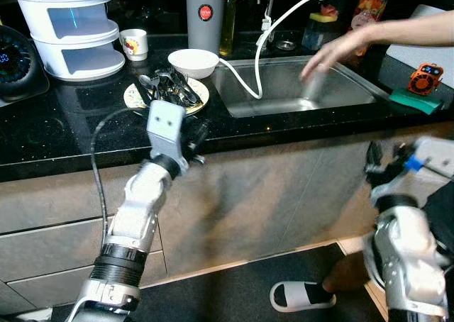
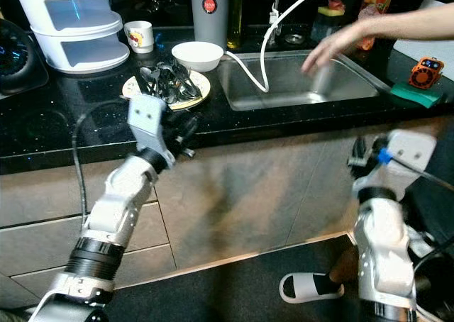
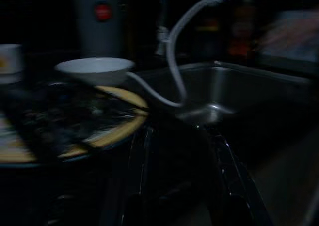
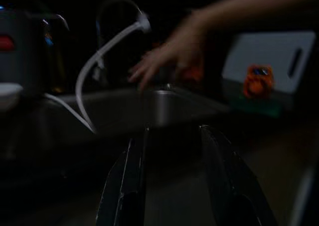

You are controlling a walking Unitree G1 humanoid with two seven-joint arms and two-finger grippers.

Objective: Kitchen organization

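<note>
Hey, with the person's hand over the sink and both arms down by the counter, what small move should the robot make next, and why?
Probably hold the right gripper back and move the left gripper toward the plate of dark cutlery. The plate sits near the counter edge just ahead of it, both grippers look open and empty, and a person's hand is over the sink.

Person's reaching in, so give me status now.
Left end effector open, just above counter edge by utensil plate. Right end effector open, low, moving. Person's hand over sink, in the way.
</note>
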